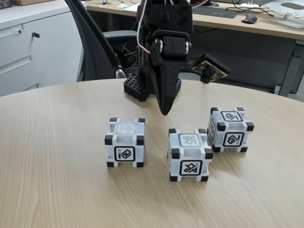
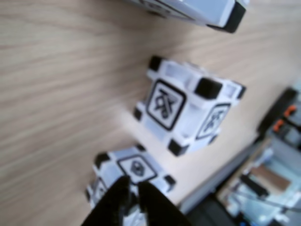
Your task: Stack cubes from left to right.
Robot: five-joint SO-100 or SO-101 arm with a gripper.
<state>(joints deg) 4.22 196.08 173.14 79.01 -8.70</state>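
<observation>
Three white-grey cubes with black corners stand apart on the wooden table in the fixed view: the left cube (image 1: 125, 142), the middle cube (image 1: 189, 155) and the right cube (image 1: 230, 129). My black gripper (image 1: 165, 112) points down, shut and empty, hovering behind the gap between the left and middle cubes and touching neither. In the wrist view the gripper (image 2: 133, 188) shows at the bottom edge over the left cube (image 2: 135, 169). The middle cube (image 2: 188, 110) lies beyond it, and an edge of the right cube (image 2: 197, 10) shows at the top.
The arm's black base (image 1: 137, 88) stands at the round table's (image 1: 52, 156) far side. Behind it are a black office chair (image 1: 97, 52), a desk with a keyboard (image 1: 213, 12) and a mouse (image 1: 248, 18), and a grey cabinet (image 1: 28, 47) on the left.
</observation>
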